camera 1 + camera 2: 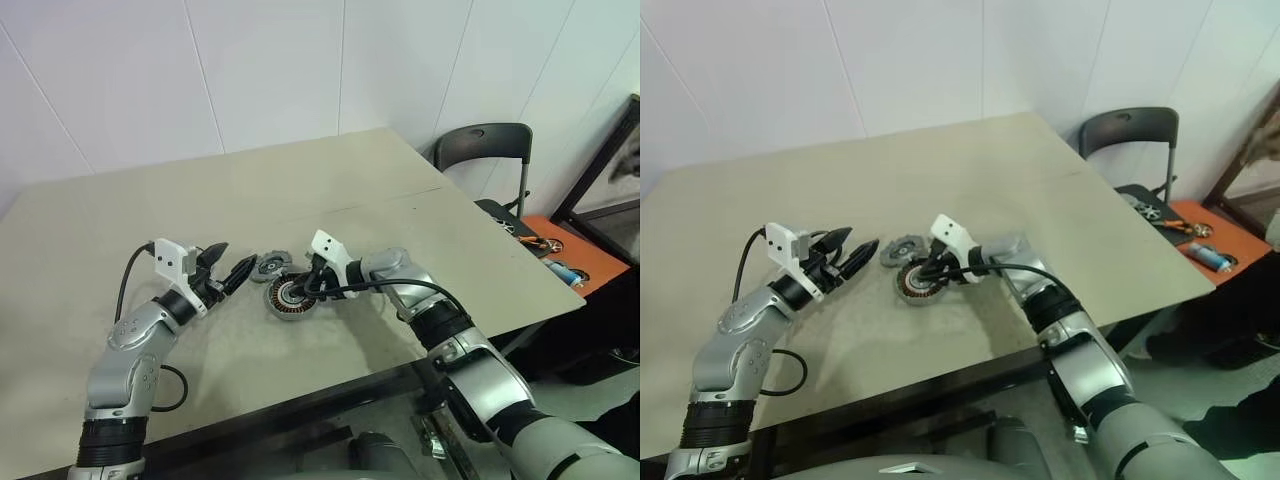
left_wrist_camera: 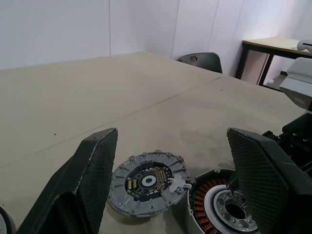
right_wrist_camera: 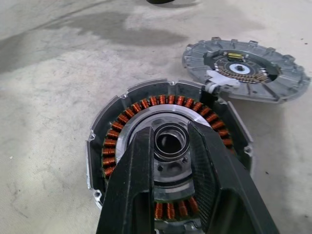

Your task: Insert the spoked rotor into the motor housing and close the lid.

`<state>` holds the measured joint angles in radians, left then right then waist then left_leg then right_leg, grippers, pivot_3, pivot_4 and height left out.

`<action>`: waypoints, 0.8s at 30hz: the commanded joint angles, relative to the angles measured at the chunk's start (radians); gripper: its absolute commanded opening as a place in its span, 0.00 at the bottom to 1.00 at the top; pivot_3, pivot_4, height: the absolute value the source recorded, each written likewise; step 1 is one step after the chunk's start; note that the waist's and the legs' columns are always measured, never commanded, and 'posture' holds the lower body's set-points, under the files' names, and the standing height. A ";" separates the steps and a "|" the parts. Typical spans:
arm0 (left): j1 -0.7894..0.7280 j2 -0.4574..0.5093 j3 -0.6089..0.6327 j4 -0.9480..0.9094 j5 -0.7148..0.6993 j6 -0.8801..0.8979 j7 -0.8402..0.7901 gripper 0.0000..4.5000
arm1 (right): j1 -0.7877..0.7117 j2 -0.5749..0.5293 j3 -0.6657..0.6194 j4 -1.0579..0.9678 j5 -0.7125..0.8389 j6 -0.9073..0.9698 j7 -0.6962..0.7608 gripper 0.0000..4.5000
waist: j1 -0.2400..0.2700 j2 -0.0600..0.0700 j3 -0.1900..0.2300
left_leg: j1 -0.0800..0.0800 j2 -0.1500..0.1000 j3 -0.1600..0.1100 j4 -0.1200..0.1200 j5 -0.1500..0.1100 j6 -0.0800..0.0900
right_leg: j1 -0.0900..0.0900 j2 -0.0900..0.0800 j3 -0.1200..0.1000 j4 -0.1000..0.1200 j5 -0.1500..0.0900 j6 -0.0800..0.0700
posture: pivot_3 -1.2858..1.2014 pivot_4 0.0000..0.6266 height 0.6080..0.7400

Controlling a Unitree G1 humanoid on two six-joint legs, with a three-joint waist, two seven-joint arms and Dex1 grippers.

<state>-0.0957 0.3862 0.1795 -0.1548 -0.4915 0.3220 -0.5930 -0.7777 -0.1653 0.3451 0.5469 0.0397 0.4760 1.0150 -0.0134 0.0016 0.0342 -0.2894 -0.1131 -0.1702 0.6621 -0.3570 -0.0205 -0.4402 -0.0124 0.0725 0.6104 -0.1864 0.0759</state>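
Head views, item one: the motor housing [image 1: 274, 301] lay flat on the table [image 1: 420, 220] near its front edge, open face up, so you had its ring of copper windings and central bore exposed. Item two: the lid lay flat just behind the housing and toward your left arm, rim against rim or nearly so, not yet closed. Item three: the right gripper [image 1: 300, 291] reached in from the right and angled down over the housing's centre, likely to steady or probe it. Item four: the left gripper [image 1: 237, 256] hovered level just beside the lid with its tips aimed at it, empty. A chair [image 1: 486, 150] stood past the far right corner. Left wrist view: your left fingers [image 2: 97, 165] stood wide apart and framed the lid, whose notched rim and dark middle faced up. That was a ready stance for a pinch across the rim, by my reading. Right wrist view: your right fingers [image 3: 131, 185] were a narrow gap apart with the collar of the bore between them, their tips over the silver ring on either side of the bore. They seemed to grip the collar. No lid had been closed.
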 commanded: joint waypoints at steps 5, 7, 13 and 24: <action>0.000 0.008 0.013 -0.040 -0.005 -0.011 0.000 0.85 | -0.003 0.024 0.010 0.004 -0.011 -0.021 -0.018 0.15 | 0.000 0.000 0.000 | 0.000 0.000 0.000 0.000 0.000 0.000 | 0.000 0.000 0.000 0.000 0.000 0.000 | 0.52 0.00 1.00; 0.004 0.008 0.014 -0.045 -0.006 -0.010 0.001 0.85 | -0.004 0.024 0.009 0.018 -0.016 -0.029 -0.024 0.15 | 0.000 0.000 0.000 | 0.000 0.000 0.000 0.000 0.000 0.000 | 0.000 0.000 0.000 0.000 0.000 0.000 | 0.52 0.00 1.00; 0.013 0.010 0.016 -0.049 -0.006 -0.011 0.001 0.85 | 0.003 0.023 0.013 0.027 -0.025 -0.042 -0.025 0.15 | 0.000 0.000 0.000 | 0.000 0.000 0.000 0.000 0.000 0.000 | 0.000 0.000 0.000 0.000 0.000 0.000 | 0.52 0.00 1.00; 0.021 0.008 0.011 -0.052 -0.003 -0.015 0.000 0.85 | 0.009 0.009 0.017 0.029 -0.026 -0.051 0.001 0.15 | 0.000 0.000 0.000 | 0.000 0.000 0.000 0.000 0.000 0.000 | 0.000 0.000 0.000 0.000 0.000 0.000 | 0.52 0.00 1.00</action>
<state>-0.0712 0.3872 0.1797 -0.1630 -0.4915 0.3220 -0.5924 -0.7668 -0.1474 0.3560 0.5830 0.0153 0.4307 1.0002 -0.0133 0.0018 0.0343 -0.2890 -0.1130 -0.1702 0.6621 -0.3571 -0.0205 -0.4399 -0.0123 0.0725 0.6105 -0.1864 0.0759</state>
